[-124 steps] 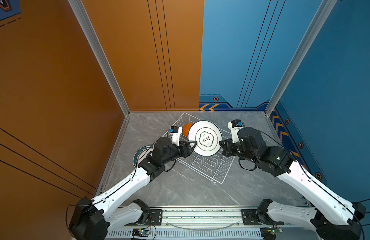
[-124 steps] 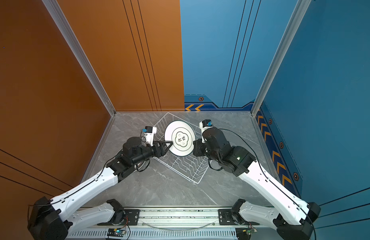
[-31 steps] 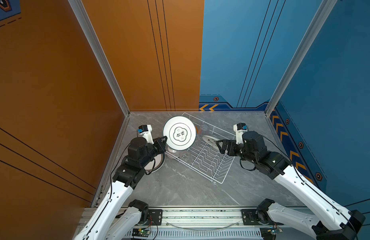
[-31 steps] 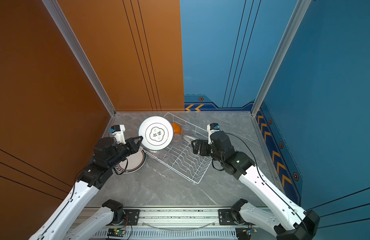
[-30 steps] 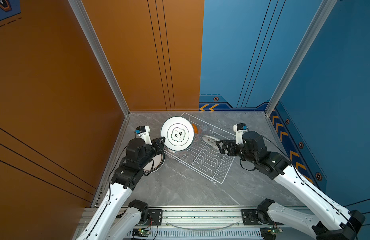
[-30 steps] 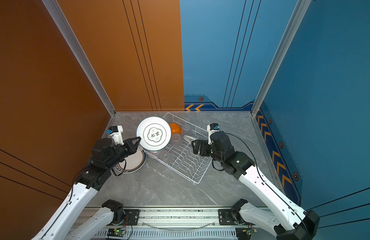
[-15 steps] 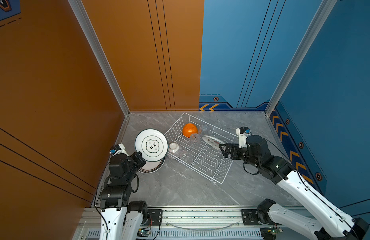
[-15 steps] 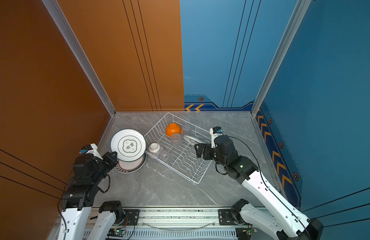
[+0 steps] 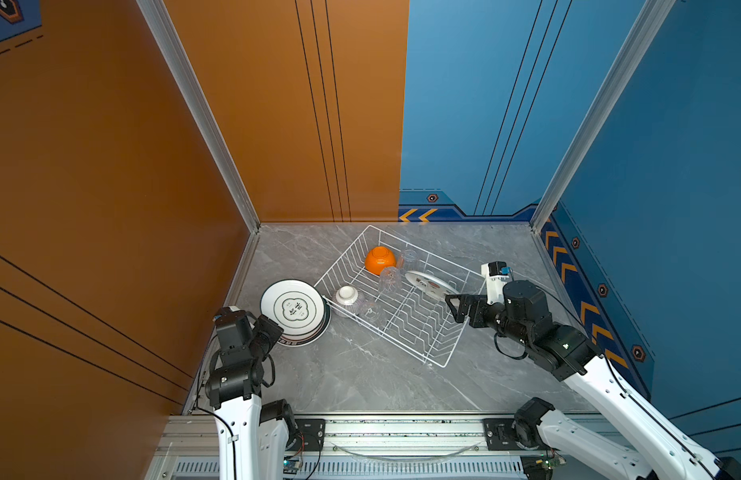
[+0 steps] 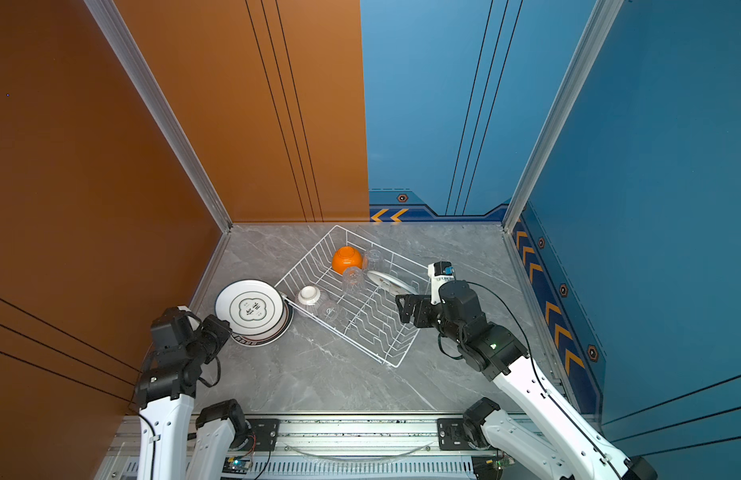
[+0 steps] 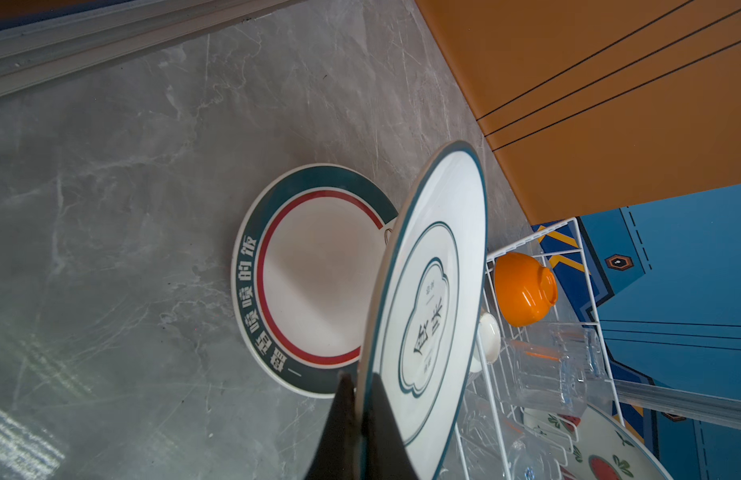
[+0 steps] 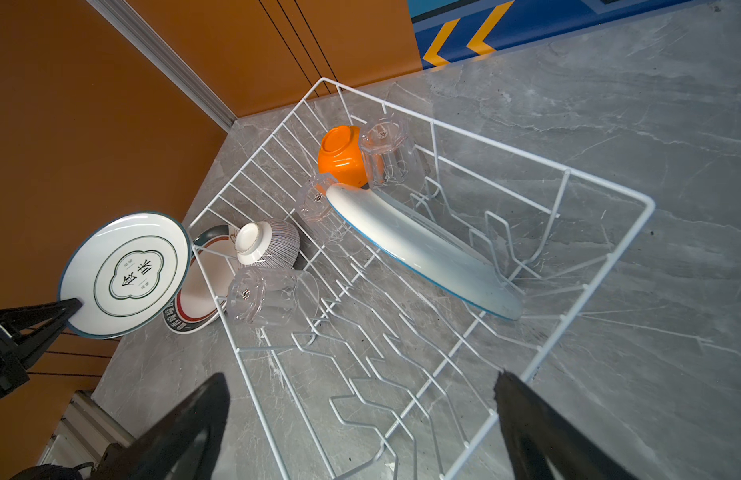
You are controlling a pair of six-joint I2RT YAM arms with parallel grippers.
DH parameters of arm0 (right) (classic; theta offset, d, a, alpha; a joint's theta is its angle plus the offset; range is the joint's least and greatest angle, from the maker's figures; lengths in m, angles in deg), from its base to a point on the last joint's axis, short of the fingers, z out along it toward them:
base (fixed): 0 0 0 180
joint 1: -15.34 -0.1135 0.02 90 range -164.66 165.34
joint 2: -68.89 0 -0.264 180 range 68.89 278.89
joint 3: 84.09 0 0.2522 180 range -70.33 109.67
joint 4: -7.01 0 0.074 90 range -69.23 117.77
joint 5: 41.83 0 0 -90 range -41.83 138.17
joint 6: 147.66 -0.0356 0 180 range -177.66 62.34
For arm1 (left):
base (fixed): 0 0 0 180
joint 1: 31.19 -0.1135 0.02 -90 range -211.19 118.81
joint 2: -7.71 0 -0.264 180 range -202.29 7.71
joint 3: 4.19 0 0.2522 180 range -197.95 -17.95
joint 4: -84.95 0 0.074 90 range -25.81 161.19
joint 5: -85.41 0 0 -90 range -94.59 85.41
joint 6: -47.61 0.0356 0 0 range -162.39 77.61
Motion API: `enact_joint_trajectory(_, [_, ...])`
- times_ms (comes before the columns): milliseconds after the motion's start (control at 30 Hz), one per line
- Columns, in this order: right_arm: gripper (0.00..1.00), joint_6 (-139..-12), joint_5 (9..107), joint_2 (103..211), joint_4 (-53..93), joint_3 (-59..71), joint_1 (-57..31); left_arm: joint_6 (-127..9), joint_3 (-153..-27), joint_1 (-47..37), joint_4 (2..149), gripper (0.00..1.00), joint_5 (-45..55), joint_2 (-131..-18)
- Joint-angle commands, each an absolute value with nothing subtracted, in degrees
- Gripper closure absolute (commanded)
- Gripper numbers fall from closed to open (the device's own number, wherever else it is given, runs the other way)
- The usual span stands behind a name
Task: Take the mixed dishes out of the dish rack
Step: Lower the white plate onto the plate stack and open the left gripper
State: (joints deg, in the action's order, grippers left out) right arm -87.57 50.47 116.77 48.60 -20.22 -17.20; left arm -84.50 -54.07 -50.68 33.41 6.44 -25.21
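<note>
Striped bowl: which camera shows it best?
Right wrist view: the striped bowl shows stripes and foot, close and unblocked. In both top views it is small; in the left wrist view the held plate covers most of it.

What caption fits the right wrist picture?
Open right gripper faces the dish rack holding a plate, orange bowl, striped bowl and glasses.
</note>
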Motion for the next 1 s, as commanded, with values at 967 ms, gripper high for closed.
enact_joint_trajectory(967, [0.00, -87.4, 52.4, 117.3, 46.9, -22.1, -15.2, -80.9, -47.0, -60.9, 40.9, 1.00, 14.1, -34.4])
